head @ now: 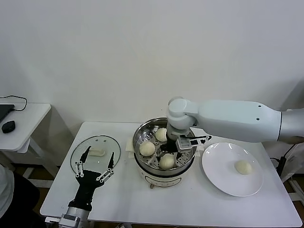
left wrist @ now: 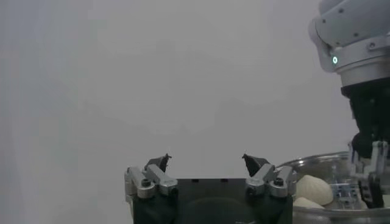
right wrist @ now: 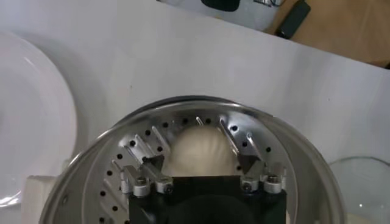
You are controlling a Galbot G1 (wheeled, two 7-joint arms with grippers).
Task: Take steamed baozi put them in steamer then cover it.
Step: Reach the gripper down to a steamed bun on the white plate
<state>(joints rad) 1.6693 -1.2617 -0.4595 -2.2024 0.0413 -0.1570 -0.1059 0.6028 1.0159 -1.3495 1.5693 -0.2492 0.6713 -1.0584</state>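
The right end effector (head: 184, 146) hangs down inside the steamer (head: 138, 130), its fingers (right wrist: 141, 159) spread wide to either side of a steamed baozi (right wrist: 198, 151) that sits on the perforated floor, apparently let go. To finish this step cleanly I would lift it straight up, so the fingers do not drag the soft bun or nudge its neighbours, and only then swing it over to the plate (head: 218, 161). I count four buns in all: three in the steamer and one (head: 243, 166) waiting on the plate at the right of the tabletop (head: 190, 204). There is one cover (head: 95, 153), lying flat left of the steamer. The left end effector (head: 95, 166) hovers high above the table, wide open and empty, pointing at the wall rather than down at the cover's handle (head: 96, 152).
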